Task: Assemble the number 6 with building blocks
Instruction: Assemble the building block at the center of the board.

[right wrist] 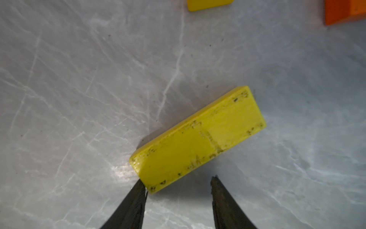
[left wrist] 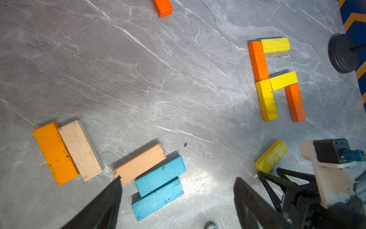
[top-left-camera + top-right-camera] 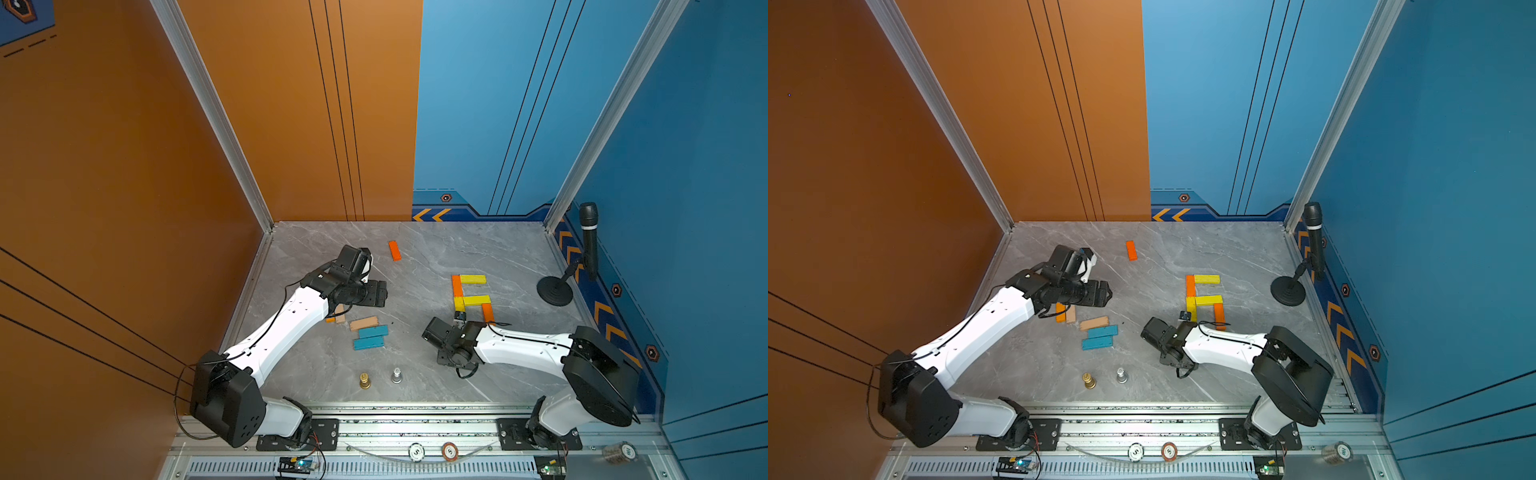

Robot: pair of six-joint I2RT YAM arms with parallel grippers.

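Building blocks form a partial figure right of centre: an orange block (image 3: 456,285) and a yellow block (image 3: 459,304) make the left column, two yellow bars (image 3: 473,279) (image 3: 478,299) point right, and an orange block (image 3: 488,312) hangs below. A loose yellow block (image 1: 198,138) lies flat and slanted on the table just ahead of my right gripper (image 1: 178,179). That gripper is open, and one corner of the block lies by a fingertip. My left gripper (image 2: 178,178) hovers open over two teal blocks (image 2: 160,176) (image 2: 157,198), holding nothing.
A tan block (image 3: 364,323), an orange and pale pair (image 2: 67,150) and a lone orange block (image 3: 394,250) lie loose. Gold (image 3: 365,380) and silver (image 3: 397,375) pawns stand near the front. A microphone stand (image 3: 555,291) is at the right wall. Chips (image 3: 416,452) sit on the front rail.
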